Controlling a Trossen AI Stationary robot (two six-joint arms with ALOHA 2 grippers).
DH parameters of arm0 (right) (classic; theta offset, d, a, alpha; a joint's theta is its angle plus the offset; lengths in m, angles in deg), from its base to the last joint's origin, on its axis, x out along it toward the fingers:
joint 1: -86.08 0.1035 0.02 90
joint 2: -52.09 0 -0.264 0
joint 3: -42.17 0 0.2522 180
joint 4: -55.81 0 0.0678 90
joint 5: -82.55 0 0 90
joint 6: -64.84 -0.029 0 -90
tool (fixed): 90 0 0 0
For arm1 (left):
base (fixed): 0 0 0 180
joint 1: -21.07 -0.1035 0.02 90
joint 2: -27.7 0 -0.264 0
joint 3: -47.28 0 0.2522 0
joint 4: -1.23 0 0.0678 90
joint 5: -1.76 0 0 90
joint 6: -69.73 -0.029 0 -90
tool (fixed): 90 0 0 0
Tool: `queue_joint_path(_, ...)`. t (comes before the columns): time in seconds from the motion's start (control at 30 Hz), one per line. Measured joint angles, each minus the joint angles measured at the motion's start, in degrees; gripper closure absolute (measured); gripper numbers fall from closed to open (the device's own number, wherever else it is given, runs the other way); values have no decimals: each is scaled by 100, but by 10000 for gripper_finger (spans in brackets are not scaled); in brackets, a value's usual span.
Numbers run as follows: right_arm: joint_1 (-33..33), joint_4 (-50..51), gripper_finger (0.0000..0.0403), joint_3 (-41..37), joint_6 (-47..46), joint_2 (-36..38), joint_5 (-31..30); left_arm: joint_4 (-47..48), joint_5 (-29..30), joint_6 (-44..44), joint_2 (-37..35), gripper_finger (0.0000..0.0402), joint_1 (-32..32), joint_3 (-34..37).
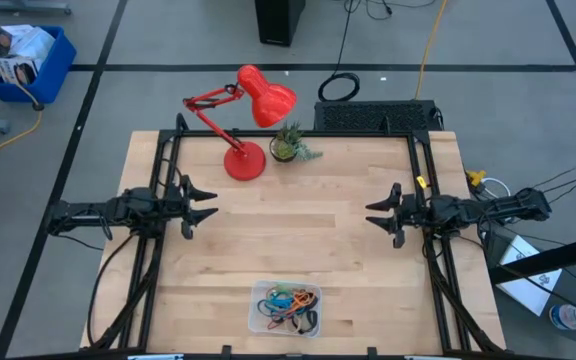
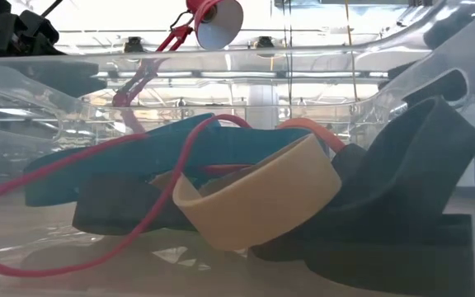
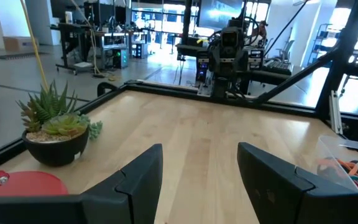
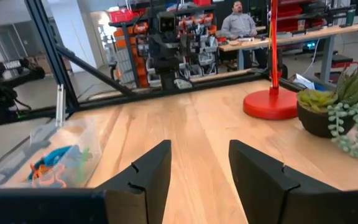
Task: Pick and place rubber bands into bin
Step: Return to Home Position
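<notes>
Both my grippers hang empty with fingers part open: the left gripper (image 1: 211, 204) over the left side of the table (image 1: 308, 245), the right gripper (image 1: 372, 214) over the right side, facing each other across bare wood and well apart. The rubber bands (image 1: 290, 305) lie heaped in the bin (image 1: 254, 312) at the near edge, between my two arms; the low view shows blue, red, tan, orange and black loops piled against its clear wall. I can make out no loose band on the wood in the high view, so I judge the picking done and this step to be parking at home. The next move calls for little: settle each arm into its rest pose, fingers holding nothing, clear of the red lamp (image 1: 266, 98) and the potted plant (image 1: 288, 146) at the far side.
</notes>
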Motion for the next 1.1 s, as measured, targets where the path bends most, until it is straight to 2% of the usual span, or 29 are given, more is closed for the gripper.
queue_joint_path(1.1, 0, -79, 248, -2, -2, 0, -2, -2, 7, 7, 0, 188, 0, 0)
